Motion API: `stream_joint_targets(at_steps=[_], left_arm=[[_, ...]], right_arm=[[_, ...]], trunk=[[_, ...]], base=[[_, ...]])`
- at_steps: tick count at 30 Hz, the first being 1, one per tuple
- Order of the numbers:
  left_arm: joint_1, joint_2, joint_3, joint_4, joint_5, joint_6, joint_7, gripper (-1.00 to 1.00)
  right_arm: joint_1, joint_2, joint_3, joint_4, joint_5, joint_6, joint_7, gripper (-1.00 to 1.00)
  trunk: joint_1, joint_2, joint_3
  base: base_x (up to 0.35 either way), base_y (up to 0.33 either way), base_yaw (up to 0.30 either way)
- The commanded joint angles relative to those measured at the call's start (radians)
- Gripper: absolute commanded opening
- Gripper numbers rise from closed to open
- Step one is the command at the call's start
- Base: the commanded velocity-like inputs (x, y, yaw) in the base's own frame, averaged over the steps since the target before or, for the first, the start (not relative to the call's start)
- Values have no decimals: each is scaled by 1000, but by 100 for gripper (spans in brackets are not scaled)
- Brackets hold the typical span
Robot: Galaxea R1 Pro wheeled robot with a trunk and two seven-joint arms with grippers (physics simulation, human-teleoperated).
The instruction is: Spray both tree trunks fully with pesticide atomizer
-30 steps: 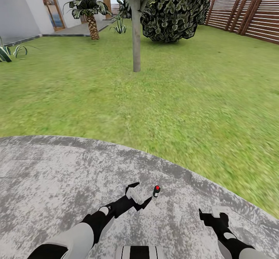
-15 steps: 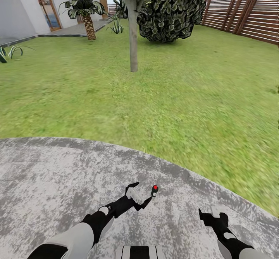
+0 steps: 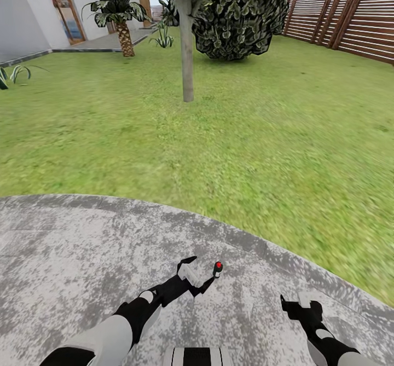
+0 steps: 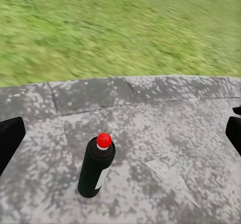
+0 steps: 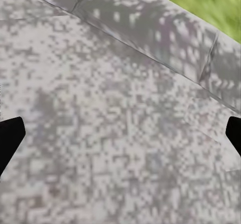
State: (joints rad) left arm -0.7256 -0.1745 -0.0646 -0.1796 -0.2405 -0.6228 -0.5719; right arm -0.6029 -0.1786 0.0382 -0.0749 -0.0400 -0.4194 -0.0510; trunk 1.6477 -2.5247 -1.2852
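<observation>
The pesticide atomizer (image 3: 217, 269) is a small dark bottle with a white label and a red cap, standing upright on the grey stone paving. My left gripper (image 3: 201, 272) is open just to its left, fingertips almost level with it. In the left wrist view the atomizer (image 4: 96, 166) stands a little ahead of the open left gripper (image 4: 120, 133), between the lines of the two fingers. My right gripper (image 3: 299, 301) hangs open over bare stone, also shown open as the right gripper (image 5: 120, 133). One tree trunk (image 3: 187, 48) rises from the lawn straight ahead.
A curved stone patio (image 3: 82, 245) borders the lawn (image 3: 246, 136). A big dark-leaved bush (image 3: 241, 16) stands behind the trunk. A palm (image 3: 123, 21) and a house wall (image 3: 22, 16) lie at the far left, a slatted wooden fence (image 3: 350, 27) at the right.
The whole picture has slid slightly left, so the camera turned a little. The atomizer now shows a touch closer to my left gripper. Both grippers stay open.
</observation>
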Motion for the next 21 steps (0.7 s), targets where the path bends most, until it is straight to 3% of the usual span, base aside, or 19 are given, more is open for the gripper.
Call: stream_joint_targets(at_steps=[1,8,15,21], left_arm=[[0,0,0,0,0,0,0,100],[0,0,0,1,0,0,1,100],[40,40,34,5,32,-4,3,100],[86,45,38,5,36,-5,3,100]], right_arm=[[0,0,0,0,0,0,0,100],[0,0,0,0,0,0,0,100],[10,-9,-2,40,-3,-2,-1,100],[11,-9,-2,63,-2,-3,-1,100]], trunk=[[0,0,0],[0,0,0],[0,0,0],[0,0,0]], base=[[0,0,0],[0,0,0],[0,0,0],[0,0,0]])
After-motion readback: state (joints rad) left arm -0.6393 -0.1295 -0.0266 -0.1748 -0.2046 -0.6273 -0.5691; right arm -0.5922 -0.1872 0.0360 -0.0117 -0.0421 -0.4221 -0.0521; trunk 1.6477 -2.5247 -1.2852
